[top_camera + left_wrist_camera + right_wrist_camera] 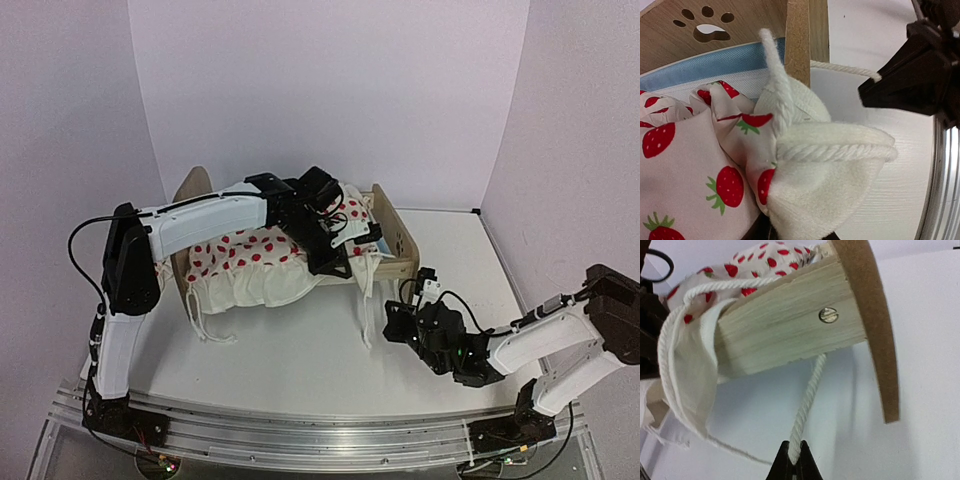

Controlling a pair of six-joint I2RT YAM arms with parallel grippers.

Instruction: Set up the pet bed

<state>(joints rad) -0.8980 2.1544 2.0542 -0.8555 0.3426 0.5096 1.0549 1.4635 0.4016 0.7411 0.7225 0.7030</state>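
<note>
Clenched, the left claw (336, 262) hangs over the foot end of the pet bed (398, 240), and as far as its own wrist view lets me judge it is grasping a bunched corner of the blanket (715, 165); its fingers are almost wholly hidden under the cloth.

The bed stands upright at twelve o'clock on the white desk (300, 370), with the rounded headboard (190, 188) at its nine o'clock end and the lower footboard at three o'clock. The mattress (715, 65) is in the frame, showing a glossy blue edge. The blanket is on top but not tidy; it sags over the six o'clock side in ruffles and is heaped at the foot. Spreading and squaring it seems to be what is left; no pillow can be made out.

The blanket is thin cotton printed with red strawberries, backed with soft white fleece and trimmed in twisted cord; the frame is pale raw wood with a darker fibrous edge on the boards, a paw-shaped cutout (707, 27) and a bright screw head (829, 315) in the side rail (790, 325).

At four o'clock from the bed, the right claw (792, 462) is low by the desk, pinched tight on the white cord (807, 390), which runs taut up behind the rail.
</note>
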